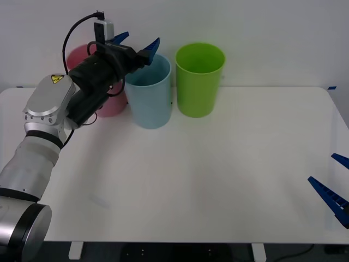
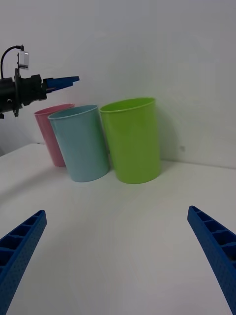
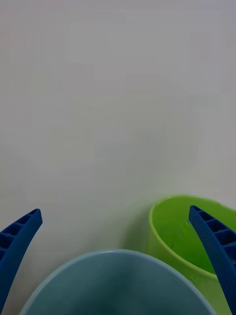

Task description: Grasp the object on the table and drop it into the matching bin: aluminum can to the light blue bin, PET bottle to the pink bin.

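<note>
The right gripper [image 1: 334, 188] lay nearest the camera, parked low at the desk's [image 1: 218, 180] near right edge, its blue fingers [image 2: 22, 248] spread wide with nothing between them; it seemed idle. Across the desk the left gripper [image 1: 136, 46] hung above the rim of the light blue bin [image 1: 148, 93], its fingers [image 3: 214, 251] apart and holding nothing; the left wrist view looked down past them into the blue bin's mouth, with the green bin [image 3: 189, 236] just beside it. The three bins stood in a row at the far side of the desk, pink bin [image 2: 51, 133], blue, then green, close together, the pink one partly behind the left arm in the front view. No can lay on the desk or between either pair of fingers; the likeliest reading was that the drop step was at its end, the can let go into the blue bin, though that was a judgement and not a thing seen. The blue bin's floor was cut off in the left wrist view and its inside was hidden by its wall from the front and the right wrist, so the can's place could not be confirmed. If the drop was done, the next move would call for lifting the left arm clear of the rim without knocking the bins, then drawing it back toward the robot.
</note>
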{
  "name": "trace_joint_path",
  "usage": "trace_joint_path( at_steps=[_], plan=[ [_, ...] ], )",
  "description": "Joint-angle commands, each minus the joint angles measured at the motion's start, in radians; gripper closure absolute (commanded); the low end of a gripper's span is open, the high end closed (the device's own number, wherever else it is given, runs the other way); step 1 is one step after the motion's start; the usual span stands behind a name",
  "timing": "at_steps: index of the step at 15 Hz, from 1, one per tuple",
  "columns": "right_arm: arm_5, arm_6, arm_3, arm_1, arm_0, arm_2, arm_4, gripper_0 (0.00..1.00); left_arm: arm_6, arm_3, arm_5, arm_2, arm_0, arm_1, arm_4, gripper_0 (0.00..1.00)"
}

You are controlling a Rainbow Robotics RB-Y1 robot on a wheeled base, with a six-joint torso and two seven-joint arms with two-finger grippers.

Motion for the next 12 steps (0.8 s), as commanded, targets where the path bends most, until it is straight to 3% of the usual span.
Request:
trace_joint_path(
  at_steps=[1,9,12],
  plan=[
    [0.0,0.0,0.0,0.0,0.0,0.0,0.0,0.0,0.005,-0.105,-0.002,0.002,0.079,0.007,0.035,0.0],
    [0.0,0.0,0.0,0.0,0.0,0.0,0.0,0.0,0.002,-0.445,-0.017,0.025,0.398,0.13,0.158,0.0],
    [0.0,0.0,0.0,0.0,0.0,0.0,0.0,0.0,0.004,-0.536,-0.117,0.123,0.527,0.156,0.157,0.0]
  ],
)
